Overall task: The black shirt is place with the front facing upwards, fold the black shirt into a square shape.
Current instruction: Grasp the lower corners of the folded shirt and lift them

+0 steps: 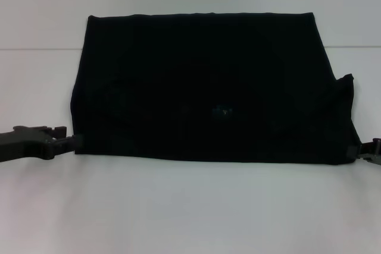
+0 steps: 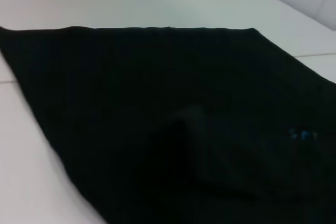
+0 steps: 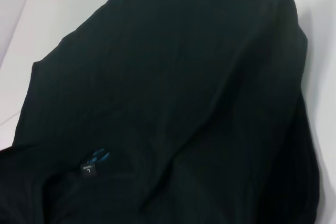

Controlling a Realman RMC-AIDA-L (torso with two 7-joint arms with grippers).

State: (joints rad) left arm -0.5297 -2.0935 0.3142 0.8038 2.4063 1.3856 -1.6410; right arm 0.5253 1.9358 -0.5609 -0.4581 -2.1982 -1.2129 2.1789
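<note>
Standing at the near edge of the black shirt [image 1: 208, 87], both grippers sat low on the white table [image 1: 190, 212]: the left gripper [image 1: 70, 141] touched the shirt's near left corner and the right gripper [image 1: 366, 150] its near right corner, the right one shut, though I could not tell whether the left one was clamped or apart. Beyond them the shirt lay as a wide rectangle, its small blue neck label [image 1: 223, 111] showing near the middle and a flap [image 1: 345, 80] sticking out at the right side. Folding well, I judged, meant lifting both corners evenly and carrying them to the far hem [image 1: 196, 15].
</note>
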